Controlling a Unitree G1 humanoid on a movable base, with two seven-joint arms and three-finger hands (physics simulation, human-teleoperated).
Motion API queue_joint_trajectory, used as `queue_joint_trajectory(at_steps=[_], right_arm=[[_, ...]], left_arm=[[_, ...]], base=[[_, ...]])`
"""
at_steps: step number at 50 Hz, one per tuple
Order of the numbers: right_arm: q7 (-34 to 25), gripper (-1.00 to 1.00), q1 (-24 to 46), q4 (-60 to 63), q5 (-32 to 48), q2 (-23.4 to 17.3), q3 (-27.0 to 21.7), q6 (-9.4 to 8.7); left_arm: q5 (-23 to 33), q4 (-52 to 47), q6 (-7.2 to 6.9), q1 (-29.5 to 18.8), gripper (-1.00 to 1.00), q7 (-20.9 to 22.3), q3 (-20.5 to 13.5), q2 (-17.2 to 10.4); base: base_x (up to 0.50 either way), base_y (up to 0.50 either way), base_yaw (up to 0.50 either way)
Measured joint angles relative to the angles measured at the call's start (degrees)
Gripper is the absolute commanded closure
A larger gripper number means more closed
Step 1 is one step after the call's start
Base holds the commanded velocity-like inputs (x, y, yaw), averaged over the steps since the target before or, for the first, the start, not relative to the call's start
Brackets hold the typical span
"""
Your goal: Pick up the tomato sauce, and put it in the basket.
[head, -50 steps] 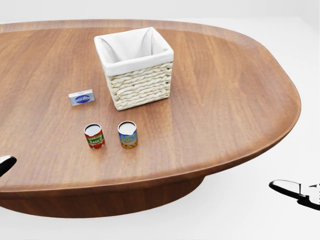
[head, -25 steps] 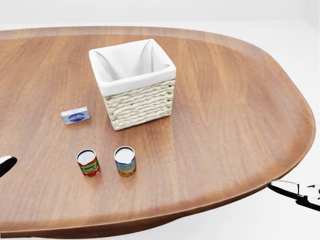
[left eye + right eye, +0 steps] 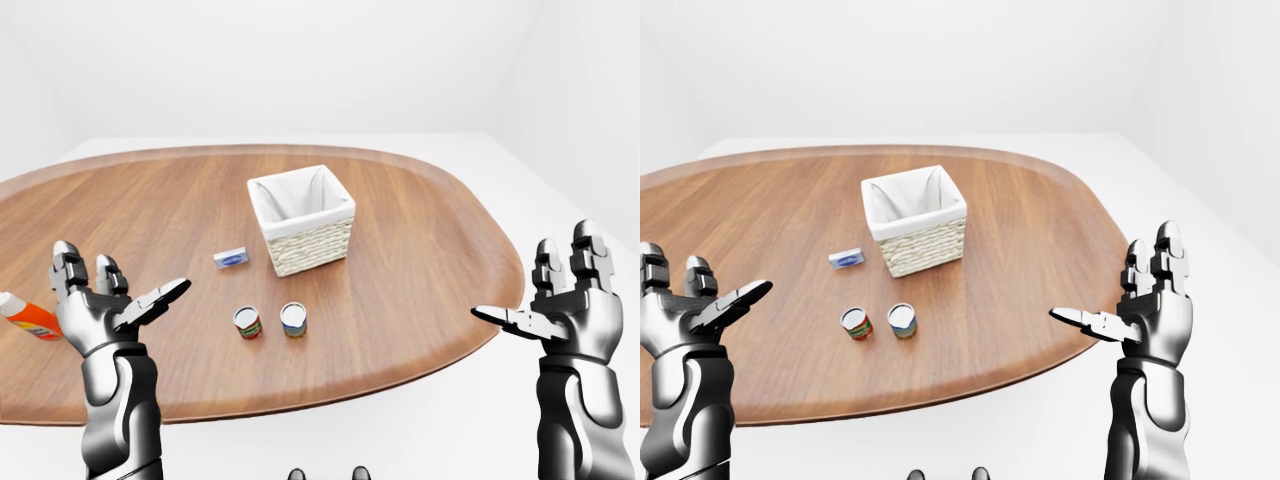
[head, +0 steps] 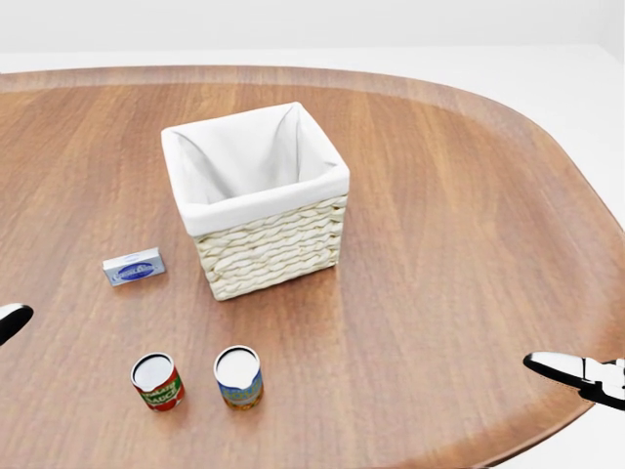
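The tomato sauce can [image 4: 157, 382], red with a white lid, stands upright on the wooden table [image 4: 439, 215] at the lower left of the head view. The wicker basket [image 4: 273, 244] with a white liner stands above and to the right of it, empty. My left hand [image 3: 125, 285] is open, raised over the table's left part, well left of the can [image 3: 247, 322]. My right hand [image 3: 530, 290] is open, off the table's right edge. Neither hand holds anything. In the head view only the hands' tips show at the left [image 4: 12, 320] and right [image 4: 576, 373] edges.
A second can [image 4: 238, 377] with a blue and yellow label stands just right of the tomato sauce. A small blue box [image 4: 134, 267] lies left of the basket. An orange and white bottle [image 3: 30, 318] lies at the table's far left, behind my left hand.
The whole head view has shifted: the camera has moved closer, so the basket, cans and box look larger and sit lower in the picture. The hands hold their places.
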State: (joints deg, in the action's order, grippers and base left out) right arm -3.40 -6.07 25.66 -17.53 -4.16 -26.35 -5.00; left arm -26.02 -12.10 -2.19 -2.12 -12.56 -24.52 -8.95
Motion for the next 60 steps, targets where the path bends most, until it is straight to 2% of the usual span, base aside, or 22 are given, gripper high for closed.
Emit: queue_joint_trajectory(at_steps=[37,41,43,47,52,60], right_arm=[[0.28,-1.0,0.01,-0.77,-0.05,0.11,0.08,0.0],[0.47,-1.0,0.0,-0.79,-0.09,0.12,0.07,0.0],[0.54,-1.0,0.01,-0.81,-0.1,0.11,0.09,0.0],[0.62,-1.0,0.03,-0.89,-0.08,0.08,0.16,0.0],[0.66,-1.0,0.05,-0.89,-0.1,0.03,0.19,0.0],[1.07,-1.0,0.27,0.35,-0.24,-0.2,0.12,0.0]], left_arm=[[0.22,1.0,0.76,-0.11,-1.0,0.26,0.38,0.11],[0.54,1.15,0.53,-0.15,-1.0,0.3,0.56,0.01],[1.43,1.5,-0.19,-0.27,-1.0,0.44,1.03,-0.18],[5.49,3.15,-2.68,-0.77,-1.0,1.81,3.51,-0.47],[15.2,5.28,-2.81,-1.0,-1.0,4.52,8.07,-0.56],[38.16,7.29,-2.81,1.87,-1.0,12.5,16.83,-0.17]], base=[[0.27,0.0,0.0],[0.0,0.0,0.0],[0.0,0.0,0.0],[0.0,0.0,0.0],[0.0,0.0,0.0],[0.0,0.0,0.0]])
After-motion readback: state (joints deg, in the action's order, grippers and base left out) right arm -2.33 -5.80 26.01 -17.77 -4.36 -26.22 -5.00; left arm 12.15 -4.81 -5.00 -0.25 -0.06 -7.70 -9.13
